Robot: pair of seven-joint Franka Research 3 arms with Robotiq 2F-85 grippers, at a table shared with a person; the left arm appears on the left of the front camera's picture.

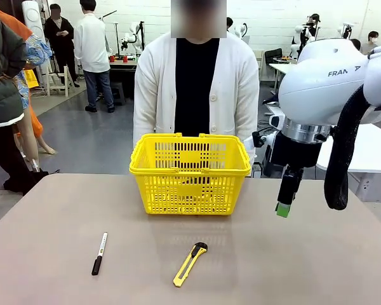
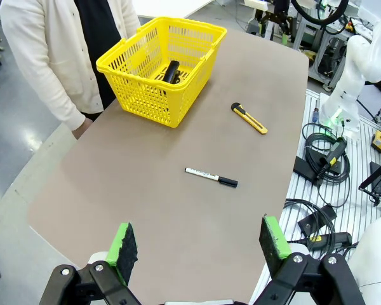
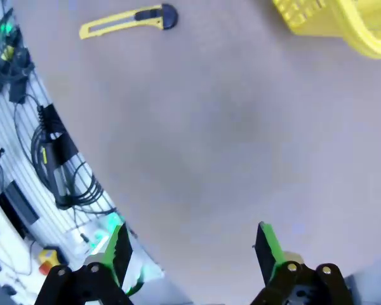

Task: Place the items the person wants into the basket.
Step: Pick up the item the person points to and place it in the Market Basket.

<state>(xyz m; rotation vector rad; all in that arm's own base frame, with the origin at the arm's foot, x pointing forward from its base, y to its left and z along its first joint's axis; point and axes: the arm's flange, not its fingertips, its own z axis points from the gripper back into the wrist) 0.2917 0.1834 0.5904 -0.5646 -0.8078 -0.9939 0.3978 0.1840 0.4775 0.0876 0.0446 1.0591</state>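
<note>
Hovering wide open, both the left gripper (image 2: pixel 200 244) and right gripper (image 3: pixel 193 251) hold nothing. The stapler (image 2: pixel 171 71) sits in the yellow basket (image 1: pixel 190 166).

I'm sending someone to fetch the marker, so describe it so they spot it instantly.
Start at the yellow plastic lattice basket at the far side of the brown table. On the nearer tabletop lie two loose things; the white-barrelled marker with a black cap is the left one. Its neighbour, the yellow-and-black utility knife, is flatter and yellow.
</note>
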